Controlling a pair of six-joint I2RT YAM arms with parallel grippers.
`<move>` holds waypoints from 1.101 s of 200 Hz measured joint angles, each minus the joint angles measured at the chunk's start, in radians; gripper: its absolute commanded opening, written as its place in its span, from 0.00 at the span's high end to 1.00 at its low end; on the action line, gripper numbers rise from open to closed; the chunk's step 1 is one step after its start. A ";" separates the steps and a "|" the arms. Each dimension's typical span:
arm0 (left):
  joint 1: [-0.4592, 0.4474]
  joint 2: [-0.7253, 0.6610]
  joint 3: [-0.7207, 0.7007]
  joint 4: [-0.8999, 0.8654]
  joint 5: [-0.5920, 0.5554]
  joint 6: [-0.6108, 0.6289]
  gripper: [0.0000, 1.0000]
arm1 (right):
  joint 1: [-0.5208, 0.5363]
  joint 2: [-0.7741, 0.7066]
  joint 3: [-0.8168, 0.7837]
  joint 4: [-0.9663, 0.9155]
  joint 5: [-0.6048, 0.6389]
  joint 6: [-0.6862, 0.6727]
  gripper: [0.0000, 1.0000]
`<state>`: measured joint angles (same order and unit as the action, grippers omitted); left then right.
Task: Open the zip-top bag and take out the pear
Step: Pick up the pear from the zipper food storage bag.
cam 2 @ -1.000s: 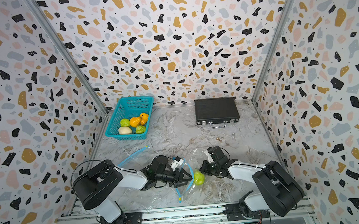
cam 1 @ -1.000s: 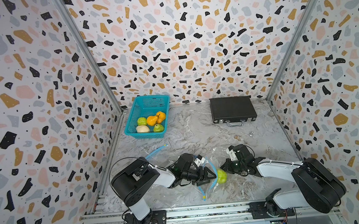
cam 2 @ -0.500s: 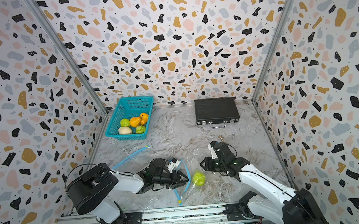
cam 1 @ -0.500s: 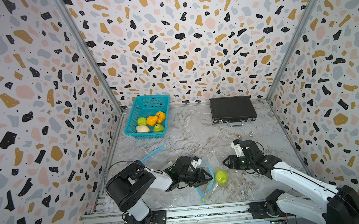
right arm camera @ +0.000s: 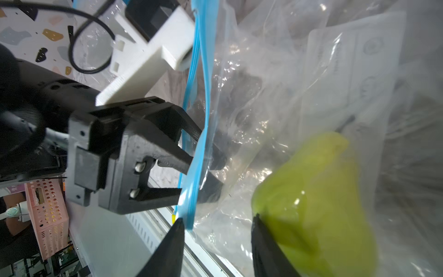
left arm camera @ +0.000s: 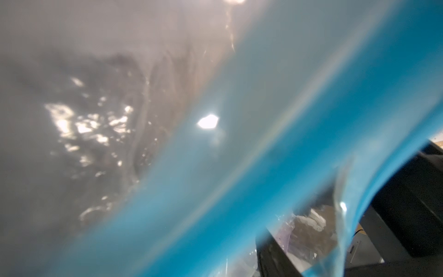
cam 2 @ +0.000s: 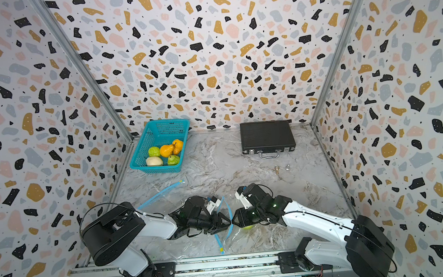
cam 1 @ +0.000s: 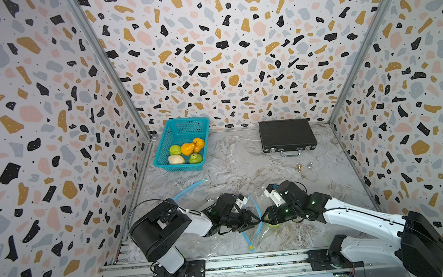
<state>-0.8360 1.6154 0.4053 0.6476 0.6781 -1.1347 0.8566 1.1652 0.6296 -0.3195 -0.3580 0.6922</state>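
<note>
In the right wrist view we see the left gripper (right arm camera: 206, 177) at centre left, its jaws spread apart and reaching into the blue-rimmed mouth of the bag (right arm camera: 275, 84). Our right gripper (right arm camera: 217, 224), at the bottom edge, has its jaws parted and grips nothing. One tip is just beside the pear (right arm camera: 311, 191), which lies inside the bag at lower right. In both top views the grippers are nearly tip to tip at lower centre.
</note>
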 measured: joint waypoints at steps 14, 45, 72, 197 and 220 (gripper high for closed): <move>0.000 -0.002 0.000 -0.008 -0.001 0.005 0.50 | 0.011 0.021 0.004 0.001 0.011 0.003 0.53; 0.000 -0.005 0.000 -0.020 -0.003 0.017 0.50 | 0.024 0.051 0.042 0.000 0.026 0.006 0.53; 0.001 -0.005 0.000 -0.026 -0.002 0.025 0.50 | 0.032 0.055 0.058 0.007 0.035 0.017 0.53; 0.022 0.014 -0.011 -0.002 0.022 0.039 0.52 | 0.092 0.164 0.140 -0.006 0.094 0.070 1.00; 0.029 0.035 -0.018 0.037 0.032 0.043 0.52 | 0.093 0.161 0.164 -0.036 0.105 0.069 1.00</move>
<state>-0.8066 1.6501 0.3878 0.6849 0.7105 -1.0912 0.9493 1.3262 0.7940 -0.3553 -0.2527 0.7609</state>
